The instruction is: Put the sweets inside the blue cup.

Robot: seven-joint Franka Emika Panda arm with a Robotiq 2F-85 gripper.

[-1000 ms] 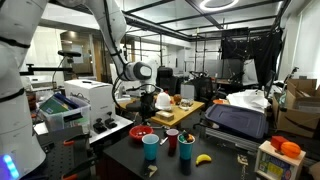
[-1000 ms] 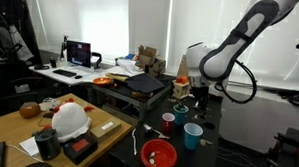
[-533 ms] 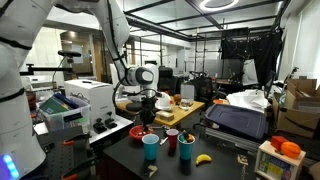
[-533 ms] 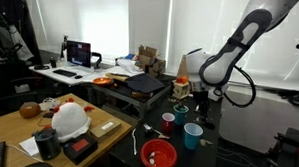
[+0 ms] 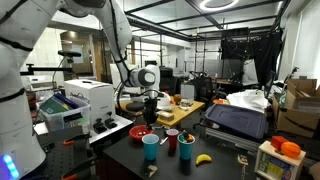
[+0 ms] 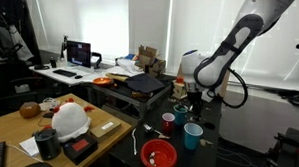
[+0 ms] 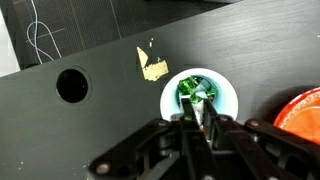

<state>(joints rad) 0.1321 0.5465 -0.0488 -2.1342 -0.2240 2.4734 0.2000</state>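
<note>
The blue cup [image 7: 201, 98] is seen from above in the wrist view, right under my fingertips. Green-wrapped sweets [image 7: 193, 92] show inside its rim, at the tips of my fingers. My gripper [image 7: 200, 122] hangs directly over the cup with its jaws nearly together, and a small whitish piece is pinched between them. In both exterior views the gripper [image 5: 150, 115] [image 6: 193, 103] points straight down above the blue cup [image 5: 151, 147] [image 6: 192, 135]. I cannot tell whether the green sweets lie in the cup or hang from the fingertips.
A red cup [image 5: 172, 140] [image 6: 168, 122] and a second blue cup [image 5: 187, 148] [image 6: 180, 114] stand close to the blue one. A yellow banana [image 5: 203, 158] lies nearby. A red bowl [image 5: 141, 132] [image 6: 158, 154] [image 7: 302, 112] sits beside the cups. The black table has a round hole [image 7: 72, 85] and a tape scrap [image 7: 152, 68].
The arm has shifted a little sideways and down, bringing the gripper over the blue cup. The cups, bowl and banana have not moved.
</note>
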